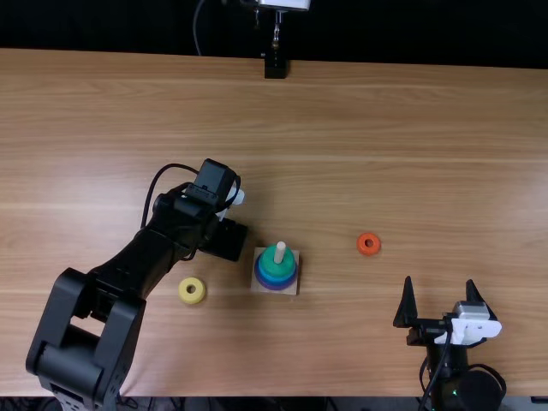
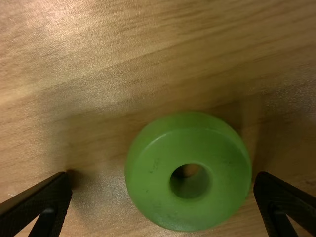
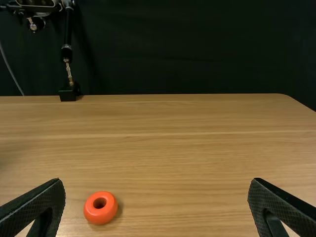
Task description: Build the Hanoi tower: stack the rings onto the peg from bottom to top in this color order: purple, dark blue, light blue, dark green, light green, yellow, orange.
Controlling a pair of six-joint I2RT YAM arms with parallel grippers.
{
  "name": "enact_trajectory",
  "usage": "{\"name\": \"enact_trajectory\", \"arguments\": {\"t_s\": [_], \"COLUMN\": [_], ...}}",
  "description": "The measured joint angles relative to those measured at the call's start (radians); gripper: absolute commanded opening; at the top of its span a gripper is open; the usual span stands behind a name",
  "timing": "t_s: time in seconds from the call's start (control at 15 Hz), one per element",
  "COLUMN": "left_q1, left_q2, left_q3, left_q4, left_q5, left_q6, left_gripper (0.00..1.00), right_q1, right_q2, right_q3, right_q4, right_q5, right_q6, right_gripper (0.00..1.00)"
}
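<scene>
Between the spread fingers of the left gripper (image 2: 164, 177), the light green ring (image 2: 182, 215) sits loose and off-center, so the nearer finger could honestly just shove it askew.

Across the bench (image 1: 428, 154), an open lane joins near and far edges between the upright peg (image 1: 280, 252) and the orange ring (image 1: 361, 245); toward the near left corner, the left arm (image 1: 137, 261) bars passage, the yellow ring (image 1: 192, 300) near it.
</scene>
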State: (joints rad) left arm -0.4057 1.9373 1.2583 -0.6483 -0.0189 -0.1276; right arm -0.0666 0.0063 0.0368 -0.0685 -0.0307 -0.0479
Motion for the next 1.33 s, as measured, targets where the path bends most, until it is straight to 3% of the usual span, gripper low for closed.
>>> {"name": "enact_trajectory", "arguments": {"t_s": [0.2, 0.4, 0.53, 0.8, 1.13, 1.33], "left_q1": [0.0, 0.0, 0.0, 0.0, 0.0, 0.0], "left_q2": [0.0, 0.0, 0.0, 0.0, 0.0, 0.0], "left_q3": [0.0, 0.0, 0.0, 0.0, 0.0, 0.0], "left_q4": [0.001, 0.002, 0.006, 0.163, 0.152, 0.053], "left_q5": [-0.01, -0.047, -0.057, -0.06, -0.06, -0.059], "left_q6": [0.0, 0.0, -0.001, -0.003, -0.003, -0.003], "left_gripper": [1.0, 1.0, 1.0, 1.0, 1.0, 1.0], "right_q1": [0.0, 0.0, 0.0, 0.0, 0.0, 0.0], "right_q2": [0.0, 0.0, 0.0, 0.0, 0.0, 0.0], "right_q3": [0.0, 0.0, 0.0, 0.0, 0.0, 0.0], "right_q4": [0.0, 0.0, 0.0, 0.0, 0.0, 0.0], "right_q5": [0.0, 0.0, 0.0, 0.0, 0.0, 0.0], "right_q6": [0.0, 0.0, 0.0, 0.0, 0.0, 0.0], "right_gripper": [1.0, 1.0, 1.0, 1.0, 1.0, 1.0]}}
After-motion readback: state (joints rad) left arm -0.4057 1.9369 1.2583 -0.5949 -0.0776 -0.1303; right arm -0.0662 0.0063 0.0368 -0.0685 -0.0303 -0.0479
